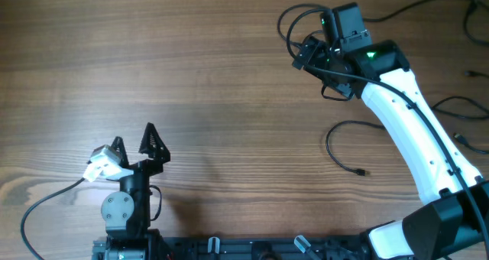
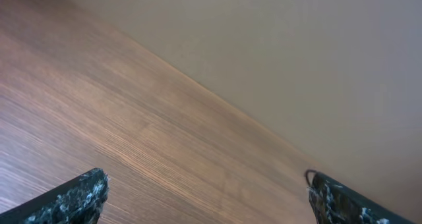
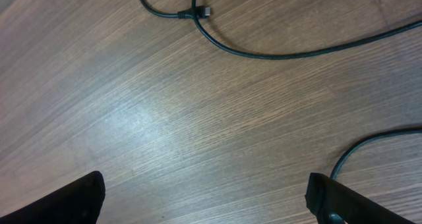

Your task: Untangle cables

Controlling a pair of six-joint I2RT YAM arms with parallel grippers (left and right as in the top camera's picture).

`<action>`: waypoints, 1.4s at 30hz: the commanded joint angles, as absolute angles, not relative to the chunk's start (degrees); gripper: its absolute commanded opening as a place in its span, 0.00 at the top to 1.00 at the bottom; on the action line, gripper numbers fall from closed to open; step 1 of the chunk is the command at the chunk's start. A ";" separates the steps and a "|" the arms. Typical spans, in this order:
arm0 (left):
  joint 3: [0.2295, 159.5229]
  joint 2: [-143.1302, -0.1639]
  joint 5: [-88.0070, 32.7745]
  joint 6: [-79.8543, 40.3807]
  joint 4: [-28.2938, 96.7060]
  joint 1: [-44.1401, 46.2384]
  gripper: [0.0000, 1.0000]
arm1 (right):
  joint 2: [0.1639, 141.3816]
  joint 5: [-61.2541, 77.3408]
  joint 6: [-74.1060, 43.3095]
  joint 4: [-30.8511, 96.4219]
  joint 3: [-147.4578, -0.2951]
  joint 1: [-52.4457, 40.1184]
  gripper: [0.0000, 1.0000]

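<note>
With its jaws spread wide and empty, the right gripper is hovering at two o'clock over the cables, probably choosing a strand to pinch next, while the left gripper is moving open-jawed at seven o'clock.

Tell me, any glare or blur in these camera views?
Overhead view: sharp, a pale sheen on the table at the left. Right wrist view: a pale sheen on the wood mid-frame, the cable crisp. Left wrist view: softer, grain blurring toward the far edge.
</note>
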State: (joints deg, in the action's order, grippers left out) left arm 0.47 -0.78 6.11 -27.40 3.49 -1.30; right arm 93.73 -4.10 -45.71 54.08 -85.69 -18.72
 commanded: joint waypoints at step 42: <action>0.34 -0.36 -0.60 -13.69 4.34 -1.78 0.00 | 93.54 -4.86 -44.99 53.95 -85.86 -18.79 0.00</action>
State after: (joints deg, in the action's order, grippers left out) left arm 0.47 -0.78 0.49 -15.07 4.03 -1.30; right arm 93.73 -4.08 -45.74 54.06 -85.69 -18.72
